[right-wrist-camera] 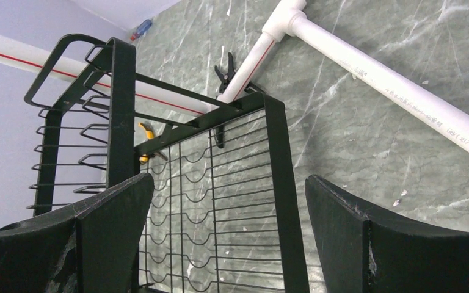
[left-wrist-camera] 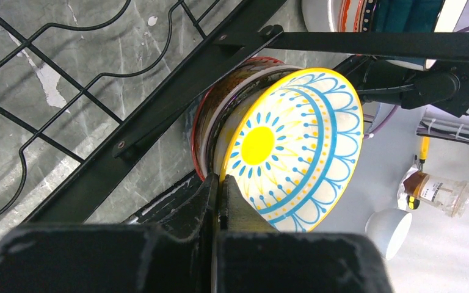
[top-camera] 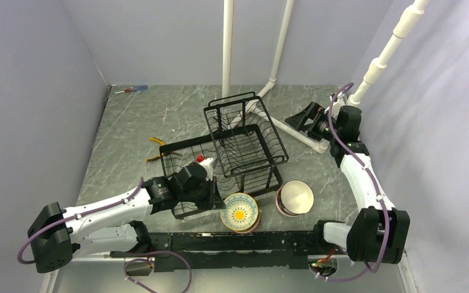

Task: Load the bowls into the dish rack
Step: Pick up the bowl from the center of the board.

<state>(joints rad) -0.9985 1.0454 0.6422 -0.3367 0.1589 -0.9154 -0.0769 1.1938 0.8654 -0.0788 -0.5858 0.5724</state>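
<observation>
The left gripper (left-wrist-camera: 220, 204) is pinching the rim of the sun-patterned bowl (left-wrist-camera: 293, 143), fingers pressed together on its wall. The left wrist view is showing this grip, and the dark-rimmed bowl (left-wrist-camera: 203, 131) nested directly beneath. The overhead view is placing that stack on the surface (top-camera: 128, 134) at 6 o'clock of the dish rack (top-camera: 238, 146), with a white-topped stack (top-camera: 295, 196) at 4 o'clock. The right gripper (right-wrist-camera: 229, 201) is hanging at the rack's 2 o'clock, spread wide, its own camera framing rack wires between the fingers.
</observation>
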